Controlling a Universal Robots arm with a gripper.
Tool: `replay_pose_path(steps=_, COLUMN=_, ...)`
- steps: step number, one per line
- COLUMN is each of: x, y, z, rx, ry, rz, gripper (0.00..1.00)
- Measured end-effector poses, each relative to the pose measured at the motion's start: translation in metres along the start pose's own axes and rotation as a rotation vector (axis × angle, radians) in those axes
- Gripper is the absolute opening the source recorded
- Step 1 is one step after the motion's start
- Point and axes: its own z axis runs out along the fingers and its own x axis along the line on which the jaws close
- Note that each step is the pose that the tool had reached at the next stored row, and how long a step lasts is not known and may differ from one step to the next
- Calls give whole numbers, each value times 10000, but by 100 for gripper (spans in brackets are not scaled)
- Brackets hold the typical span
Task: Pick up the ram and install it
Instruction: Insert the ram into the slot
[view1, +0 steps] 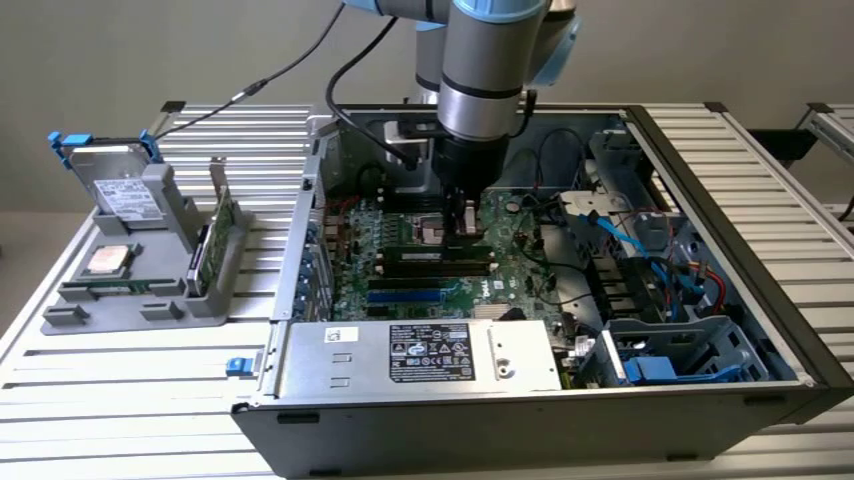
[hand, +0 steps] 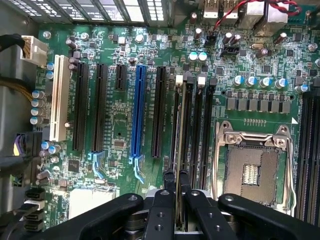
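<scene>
In the wrist view the ram shows edge-on as a thin green strip. It runs along the black memory slots beside the empty CPU socket. My gripper is shut on the ram, one black finger on each side of its near end. I cannot tell whether the stick sits in a slot or hovers just above it. In the exterior view my gripper reaches straight down into the open computer case, over the middle of the motherboard.
A grey fixture at the exterior view's left holds a hard drive, a CPU and a green expansion card. The power supply is at the case front. Blue cables and a drive cage are at the right. A blue PCIe slot lies among black slots.
</scene>
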Motion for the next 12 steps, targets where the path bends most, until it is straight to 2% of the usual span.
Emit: replay_pose_path(steps=12, x=-4, y=-5, z=61, rx=-36, ry=-3, rz=-3, gripper=13)
